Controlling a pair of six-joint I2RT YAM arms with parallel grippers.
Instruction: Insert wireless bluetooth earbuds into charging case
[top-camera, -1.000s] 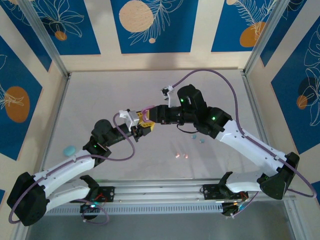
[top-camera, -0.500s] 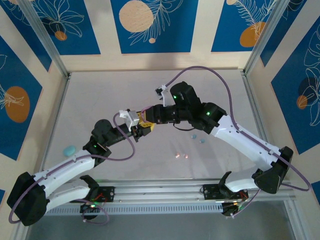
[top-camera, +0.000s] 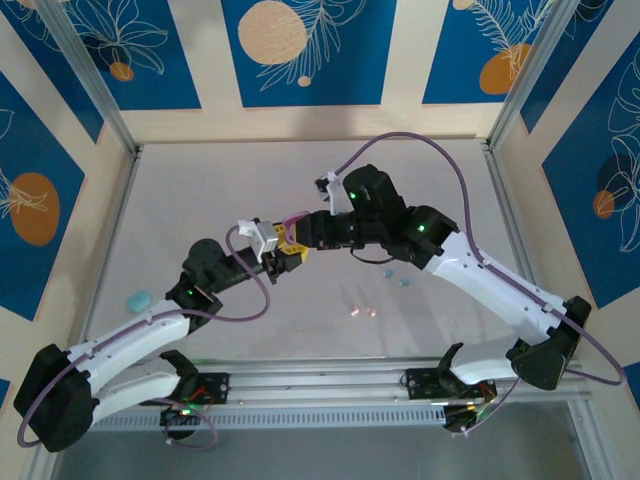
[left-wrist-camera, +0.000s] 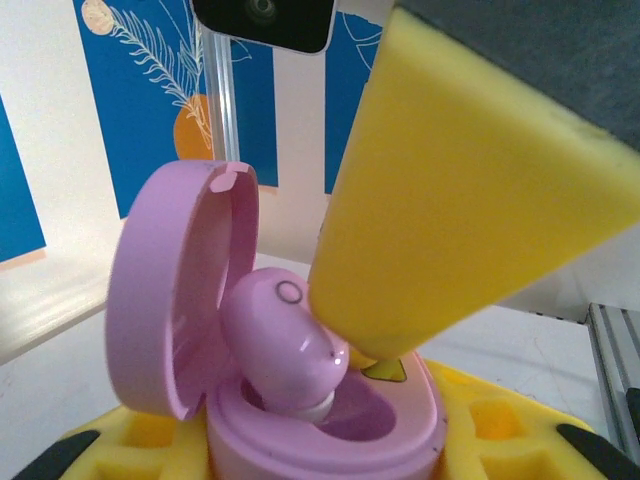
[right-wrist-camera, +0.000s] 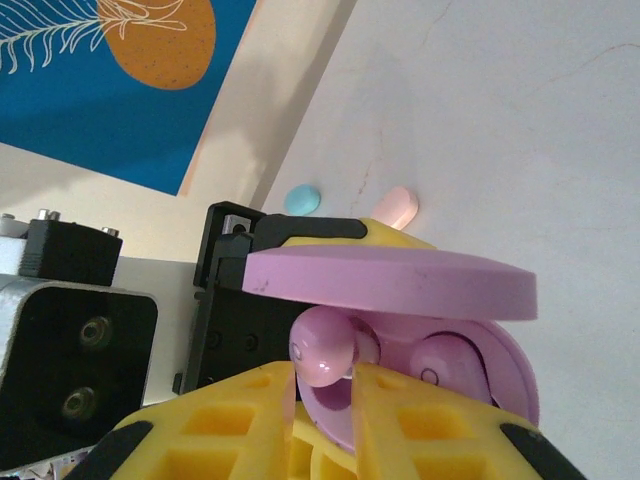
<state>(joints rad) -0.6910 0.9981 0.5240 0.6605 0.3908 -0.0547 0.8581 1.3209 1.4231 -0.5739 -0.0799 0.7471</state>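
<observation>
Between the yellow fingertips of the right pincer (right-wrist-camera: 322, 388) a purplish-pink earbud (right-wrist-camera: 322, 352) is pinched tight, right at the mouth of the charging case (right-wrist-camera: 400, 290). Since a second ago the right arm's wrist has swung slightly toward the left arm, and its outer joint has drawn in a little. The left arm has not stirred, and the last half second brought almost no change.

The left pincer (left-wrist-camera: 320, 455) is clamped on the lower shell of the case, a finger on each side. The lid is hinged up above the right pincer's tips. Both pincers have soft yellow foam fingers moulded with square pockets, on black housings.

The case is a smooth, matte, pebble-shaped shell, and its lid is a shallow dish with a small notch at the rim. The held earbud is a glossy rounded bean with a tiny ring mark on its face and a pale tip pointing down into the well. A second earbud (right-wrist-camera: 440, 372) of the same colour lies seated in the well, just right of the right pincer's tips.

Beyond the left pincer, a light blue oval case (right-wrist-camera: 302, 198) and a peach-pink oval case (right-wrist-camera: 397, 207) lie on the pale table (right-wrist-camera: 520, 120). Nearer the arm bases than the right pincer rest two light blue buds (top-camera: 389, 272) and two peach buds (top-camera: 355, 311).
</observation>
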